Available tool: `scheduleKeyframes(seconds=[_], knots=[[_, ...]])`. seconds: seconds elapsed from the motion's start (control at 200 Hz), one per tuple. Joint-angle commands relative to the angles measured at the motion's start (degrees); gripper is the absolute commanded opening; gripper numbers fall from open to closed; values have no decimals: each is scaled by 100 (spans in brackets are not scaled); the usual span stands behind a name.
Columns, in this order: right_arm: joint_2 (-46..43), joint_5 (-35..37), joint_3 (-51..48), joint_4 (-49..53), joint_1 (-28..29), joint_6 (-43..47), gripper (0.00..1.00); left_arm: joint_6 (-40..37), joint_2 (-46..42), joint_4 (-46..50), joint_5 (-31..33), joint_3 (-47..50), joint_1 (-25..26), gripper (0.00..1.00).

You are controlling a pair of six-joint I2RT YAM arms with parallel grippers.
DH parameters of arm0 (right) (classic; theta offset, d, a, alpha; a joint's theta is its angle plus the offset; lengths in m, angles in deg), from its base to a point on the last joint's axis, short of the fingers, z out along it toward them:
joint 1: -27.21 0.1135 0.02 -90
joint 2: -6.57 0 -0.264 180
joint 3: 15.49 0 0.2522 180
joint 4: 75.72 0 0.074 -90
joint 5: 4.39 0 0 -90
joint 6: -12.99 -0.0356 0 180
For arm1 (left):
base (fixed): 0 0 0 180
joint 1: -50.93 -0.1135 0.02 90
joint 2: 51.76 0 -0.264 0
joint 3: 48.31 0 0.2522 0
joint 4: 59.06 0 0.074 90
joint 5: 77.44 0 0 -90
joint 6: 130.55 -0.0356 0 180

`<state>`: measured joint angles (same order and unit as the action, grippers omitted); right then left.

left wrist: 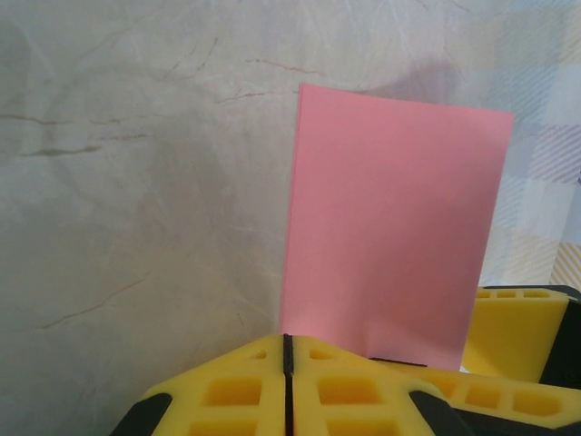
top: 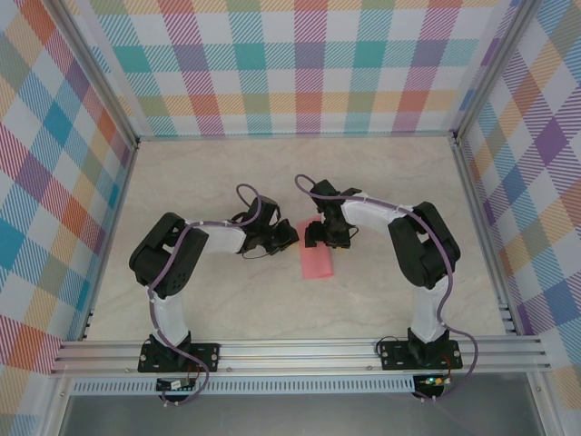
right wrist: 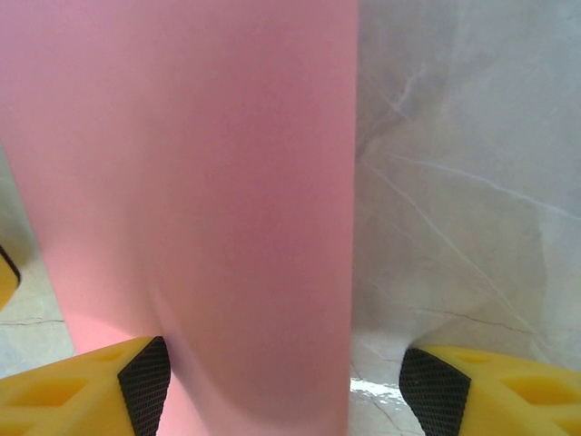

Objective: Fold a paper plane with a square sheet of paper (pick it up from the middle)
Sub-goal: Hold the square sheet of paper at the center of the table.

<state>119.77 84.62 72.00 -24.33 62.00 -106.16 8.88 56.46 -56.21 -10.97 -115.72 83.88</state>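
Observation:
The square sheet of paper [top: 318,262] lies on the marble table as a narrow salmon-pink rectangle between the two arms; it has no paper plane shape. My left gripper [top: 292,238] is shut, its yellow fingertips pressed together at the sheet's left edge. I cannot tell whether they touch the paper [left wrist: 395,227]. My right gripper [top: 316,242] stands open over the sheet's far end. In the right wrist view the pink strip [right wrist: 200,182] runs between the spread jaws [right wrist: 286,391], close to the left finger [right wrist: 82,391]. One right finger [left wrist: 517,327] shows beside the sheet.
Bare marble tabletop [top: 227,300] surrounds the sheet on all sides. Checked walls [top: 300,64] close the back and both sides. An aluminium rail [top: 300,350] carrying both arm bases runs along the near edge.

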Motion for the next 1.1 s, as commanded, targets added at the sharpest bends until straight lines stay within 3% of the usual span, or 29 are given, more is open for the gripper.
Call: scheduleKeyframes(seconds=[0.0,0.4,0.805,1.095], knots=[[1132,-261,-465,-833,90,32,75,-121,67,-77,-160,-196,133,7],[1172,-269,-474,-831,90,28,74,-101,225,-131,-278,-289,134,2],[1100,-283,-483,-827,90,17,74,-233,340,581,-17,-408,150,0],[101,-649,-408,-882,-28,11,75,-302,263,1045,326,-259,150,0]])
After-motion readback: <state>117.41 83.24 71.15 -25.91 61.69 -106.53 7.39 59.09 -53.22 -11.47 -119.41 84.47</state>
